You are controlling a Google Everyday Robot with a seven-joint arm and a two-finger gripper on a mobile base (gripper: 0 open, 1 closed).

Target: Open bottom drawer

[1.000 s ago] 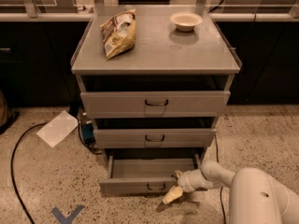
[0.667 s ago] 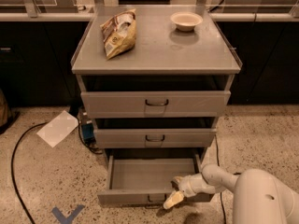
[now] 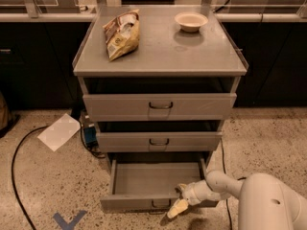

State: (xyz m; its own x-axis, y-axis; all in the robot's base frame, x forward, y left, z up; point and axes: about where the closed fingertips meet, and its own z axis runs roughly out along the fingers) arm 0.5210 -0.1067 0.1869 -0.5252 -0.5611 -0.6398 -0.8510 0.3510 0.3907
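Note:
The bottom drawer (image 3: 134,202) of the grey cabinet stands pulled well out, its shallow grey tray (image 3: 153,178) open to view and bare. A small dark wire handle (image 3: 161,204) sits at the centre of its narrow front panel. My gripper (image 3: 178,201) is at the right part of that front panel, just right of the handle, with one pale fingertip (image 3: 176,208) hanging over the front. My white arm (image 3: 249,195) reaches in from the lower right.
The top drawer (image 3: 160,106) and middle drawer (image 3: 158,141) stand slightly out. A chip bag (image 3: 122,33) and a bowl (image 3: 191,21) rest on the cabinet top. White paper (image 3: 59,131), a black cable (image 3: 14,176) and blue tape (image 3: 69,221) lie on the floor to the left.
The bottom drawer has slid further out towards the camera, showing more of its tray. My gripper has moved forward with its front panel.

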